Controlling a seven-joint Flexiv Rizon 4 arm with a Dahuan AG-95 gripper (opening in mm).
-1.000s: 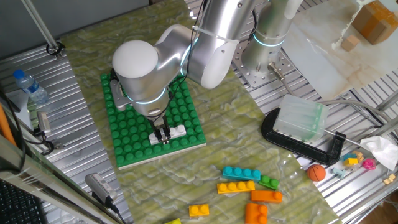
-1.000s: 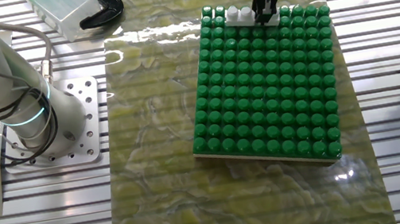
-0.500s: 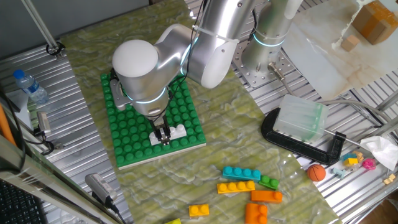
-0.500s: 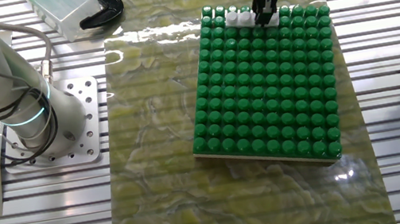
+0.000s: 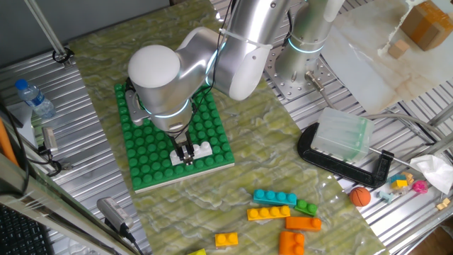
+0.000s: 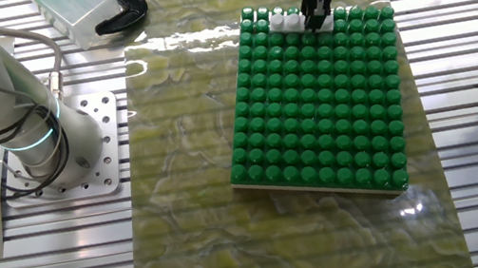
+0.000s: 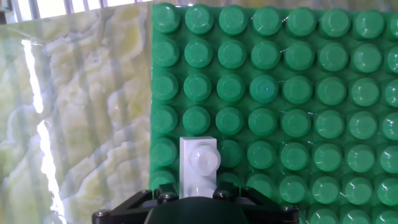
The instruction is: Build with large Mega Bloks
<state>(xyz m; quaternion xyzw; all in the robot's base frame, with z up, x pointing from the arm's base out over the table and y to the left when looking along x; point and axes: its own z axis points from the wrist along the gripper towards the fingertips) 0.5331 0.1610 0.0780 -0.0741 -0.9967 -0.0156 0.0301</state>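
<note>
Standing over the green baseplate (image 5: 152,145), the gripper (image 5: 185,154) pinched a white brick (image 5: 198,151) near the plate's edge row, its 2 dark fingers clamped on the brick's middle. Compared with 1 second earlier, the brick sat lower: then its white body rode visibly above the studs, and by the half-second mark it had sunk among them, where it remained. From the other fixed view the white brick (image 6: 289,21) lay in the second row from the baseplate's far edge, with the gripper (image 6: 319,17) upright at its right end (nothing else on the plate looked any different). The hand view showed the white brick (image 7: 199,163) seated beside the plate's left edge, 1 round stud facing the lens, running back under the gripper housing.

Well apart on the marbled mat, the loose bricks had not shifted: a cyan brick (image 5: 274,197), a yellow brick (image 5: 268,213), a green brick (image 5: 306,207), an orange brick (image 5: 303,224) and a small yellow brick (image 5: 226,240).
</note>
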